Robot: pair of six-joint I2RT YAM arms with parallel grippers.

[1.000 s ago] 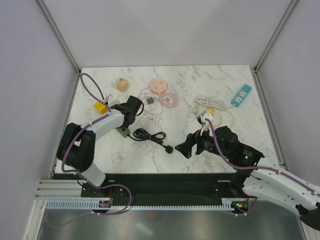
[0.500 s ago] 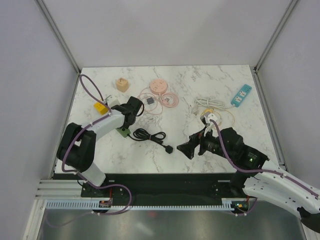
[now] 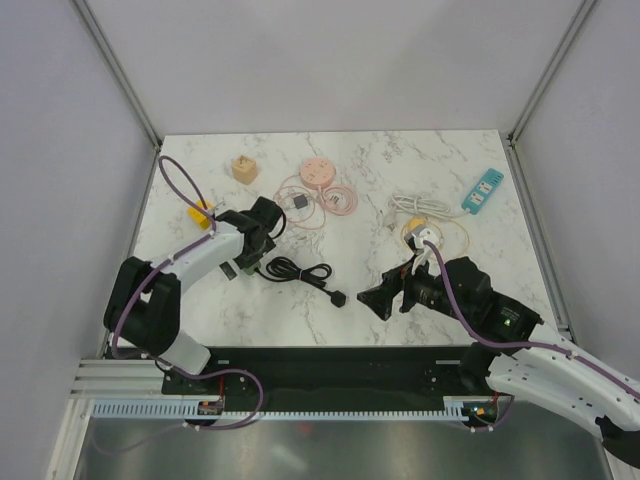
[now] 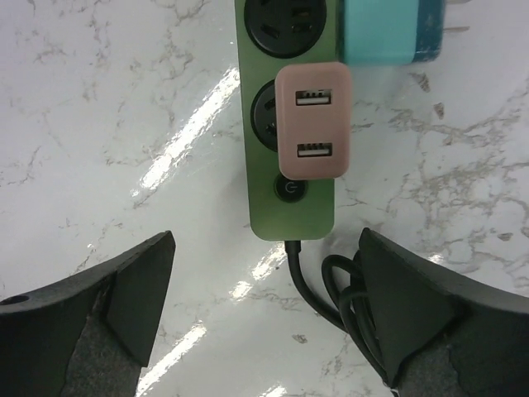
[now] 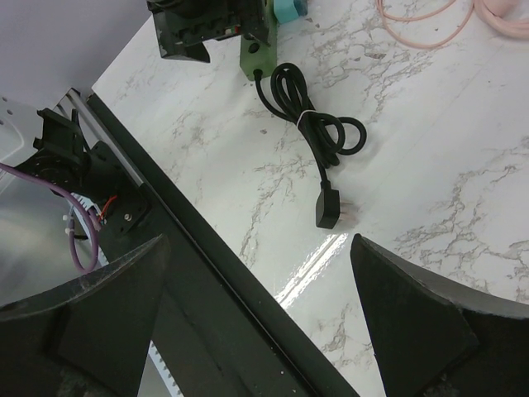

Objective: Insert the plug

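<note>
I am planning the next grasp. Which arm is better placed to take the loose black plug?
Right, probably. The right gripper is open beside the black plug; the left gripper is open over the green power strip.

White arms [image 3: 205,255], black pincers [image 3: 375,298], purple cables [image 3: 170,160]

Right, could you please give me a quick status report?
Left end effector open, right end effector open, both empty. Pink adapter seated in green power strip. Black cord coiled alongside, nothing blocking.
</note>
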